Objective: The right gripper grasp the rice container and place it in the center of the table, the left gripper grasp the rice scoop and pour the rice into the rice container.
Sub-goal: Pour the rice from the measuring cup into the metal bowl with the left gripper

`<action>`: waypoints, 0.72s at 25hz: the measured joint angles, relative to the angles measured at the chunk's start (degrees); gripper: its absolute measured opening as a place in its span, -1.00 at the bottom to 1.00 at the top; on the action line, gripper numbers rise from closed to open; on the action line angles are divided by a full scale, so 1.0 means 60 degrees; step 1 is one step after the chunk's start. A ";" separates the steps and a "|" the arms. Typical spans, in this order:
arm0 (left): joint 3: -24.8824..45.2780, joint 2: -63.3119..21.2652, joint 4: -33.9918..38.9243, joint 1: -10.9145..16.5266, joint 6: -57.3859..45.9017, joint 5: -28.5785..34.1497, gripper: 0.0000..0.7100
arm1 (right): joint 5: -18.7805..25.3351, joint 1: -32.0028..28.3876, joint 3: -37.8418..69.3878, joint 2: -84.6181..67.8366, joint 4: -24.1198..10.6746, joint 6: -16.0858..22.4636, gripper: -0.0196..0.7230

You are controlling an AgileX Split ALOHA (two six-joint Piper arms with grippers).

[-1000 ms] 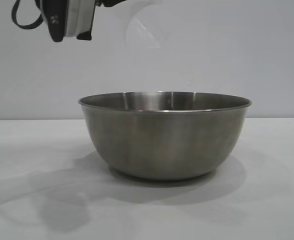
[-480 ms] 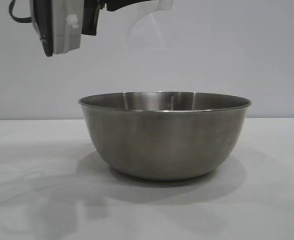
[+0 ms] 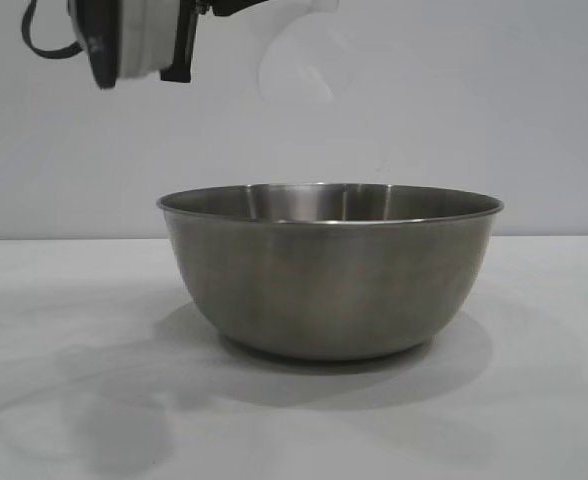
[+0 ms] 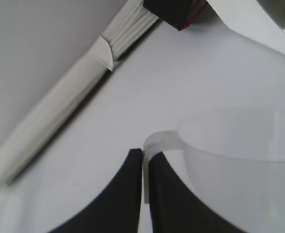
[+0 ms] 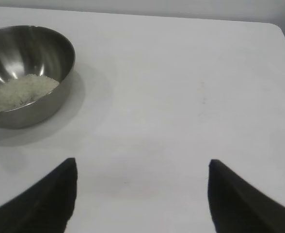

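You have the bowl [image 3: 329,270] standing upright on the table [image 3: 534,400], with nothing between it and the outside camera; the rice [image 5: 21,92] lies as a pale heap in its bottom (seen only from the right wrist). Above and left of the bowl, at the top edge of the outside view, your left gripper [image 4: 143,194] has its two black fingers pinched tight on the thin handle tab of the scoop [image 3: 299,60]; the scoop hangs clear of the bowl's rim. Your right gripper [image 5: 142,194] sits well apart from the bowl, fingers spread wide over bare table, holding nothing. A white ribbed strip [image 4: 74,92] runs along the table edge behind the scoop; no writing is legible anywhere.
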 joint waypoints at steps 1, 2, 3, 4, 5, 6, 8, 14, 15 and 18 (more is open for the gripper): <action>0.0000 0.0000 -0.0392 -0.0049 -0.0478 0.0000 -1.00 | 0.0000 0.0000 0.0000 0.0000 0.0000 0.0000 0.35; 0.0000 0.0000 -0.0805 -0.0089 -0.1082 0.0000 -1.00 | 0.0000 0.0000 0.0000 0.0000 0.0000 0.0000 0.35; 0.0000 0.0000 -0.1116 -0.0121 -0.1647 0.0000 -1.00 | 0.0000 0.0000 0.0000 0.0000 0.0000 0.0000 0.35; 0.0000 0.0000 -0.1488 -0.0141 -0.2130 0.0000 -1.00 | 0.0000 0.0000 0.0000 0.0000 0.0000 0.0000 0.35; 0.0000 0.0000 -0.1896 -0.0141 -0.2479 0.0000 -1.00 | 0.0000 0.0000 0.0000 0.0000 0.0000 0.0000 0.35; 0.0000 0.0000 -0.2365 -0.0141 -0.2883 0.0000 -1.00 | 0.0000 0.0000 0.0000 0.0000 0.0000 0.0000 0.35; 0.0000 0.0000 -0.3312 -0.0141 -0.3608 0.0000 -1.00 | 0.0000 0.0000 0.0000 0.0000 0.0000 0.0000 0.35; 0.0000 0.0000 -0.6842 -0.0141 -0.6832 0.0000 -1.00 | 0.0000 0.0000 0.0000 0.0000 0.0000 0.0000 0.35; 0.0000 0.0000 -0.7386 -0.0141 -0.7394 0.0000 -1.00 | 0.0000 0.0000 0.0000 0.0000 0.0000 0.0000 0.35; 0.0000 0.0000 -0.8690 -0.0141 -0.8928 0.0000 -1.00 | 0.0000 0.0000 0.0000 0.0000 0.0000 0.0000 0.35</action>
